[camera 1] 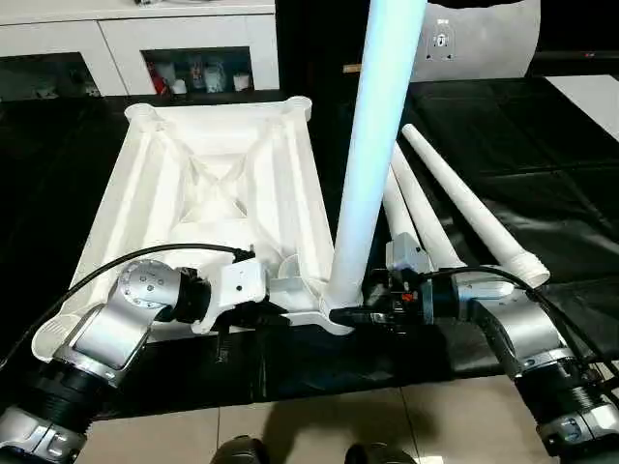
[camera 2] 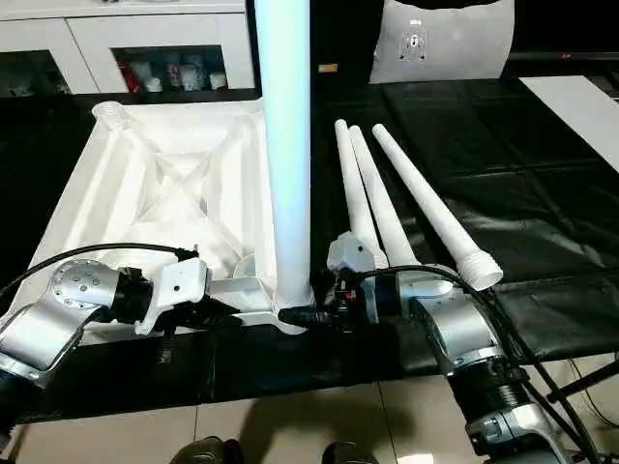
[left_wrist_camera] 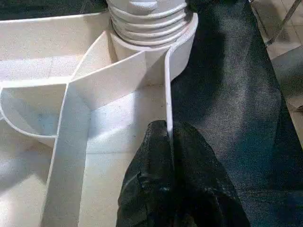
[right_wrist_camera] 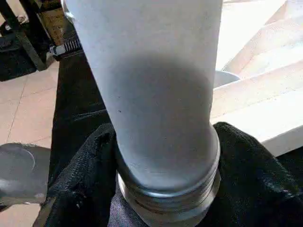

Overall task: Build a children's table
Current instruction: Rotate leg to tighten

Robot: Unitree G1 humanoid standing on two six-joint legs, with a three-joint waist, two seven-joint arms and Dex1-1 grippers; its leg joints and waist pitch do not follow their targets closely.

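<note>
The white table top (camera 1: pixel 193 174) lies upside down on the black cloth, its X-ribs facing up. One white leg (camera 1: pixel 372 155) stands upright in the near right corner socket (camera 1: pixel 334 311). My right gripper (camera 1: pixel 353 314) is at the base of that leg, and its fingers (right_wrist_camera: pixel 90 161) press against both sides of the ribbed collar (right_wrist_camera: pixel 170 194). My left gripper (left_wrist_camera: pixel 169 130) is shut on the thin near rim wall (left_wrist_camera: pixel 167 85) of the table top, just left of that socket. Three loose legs (camera 2: pixel 426 203) lie side by side on the cloth to the right.
The black cloth (camera 1: pixel 542 174) ends just in front of the table top, where the tiled floor (camera 1: pixel 319 425) begins. A white cabinet (camera 1: pixel 126 39) stands at the back left. A white sheet (camera 1: pixel 484 43) hangs behind the loose legs. A pale surface (camera 1: pixel 590 97) shows at the far right.
</note>
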